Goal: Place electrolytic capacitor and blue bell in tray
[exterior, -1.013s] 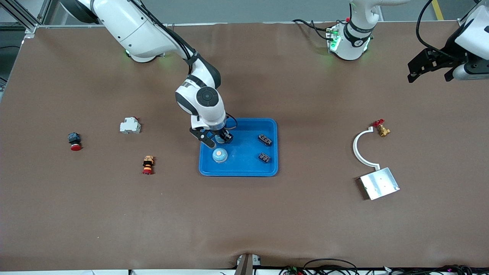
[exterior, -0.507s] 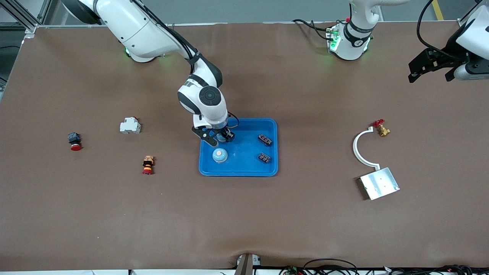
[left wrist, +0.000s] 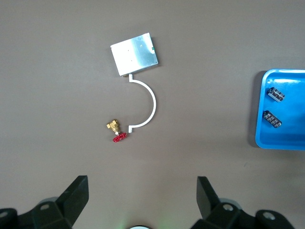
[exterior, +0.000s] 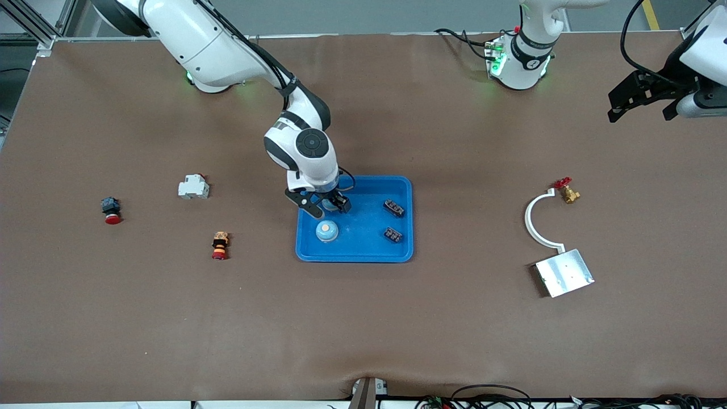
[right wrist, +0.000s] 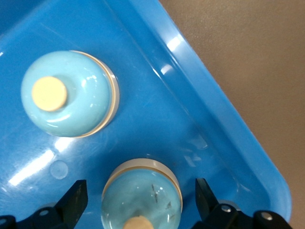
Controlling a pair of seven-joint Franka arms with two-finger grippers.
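While the right gripper [exterior: 325,207] sits low in the blue tray [exterior: 369,253] in the front view, at the corner toward the right arm's end and farther from the camera, one blue bell [exterior: 326,230] rests on the tray floor just nearer the camera. Two small black components [exterior: 393,208] lie at the tray's other end. The left gripper [exterior: 642,102] waits, raised over bare table at the left arm's end.

From the left wrist view, the left gripper's fingers [left wrist: 71,195] stand wide apart, holding nothing; below lie a silver metal plate [left wrist: 135,54], a white curved bracket [left wrist: 145,102] and a small brass valve [left wrist: 116,131].

From the right wrist view, the right gripper [right wrist: 138,200] has its fingers spread, flanking a second blue bell [right wrist: 142,193] without visibly touching it. That bell looks set down on the tray floor beside the first. A clean release likely means lifting straight up with fingers kept apart, so neither bell is nudged. No electrolytic capacitor can be identified with certainty.
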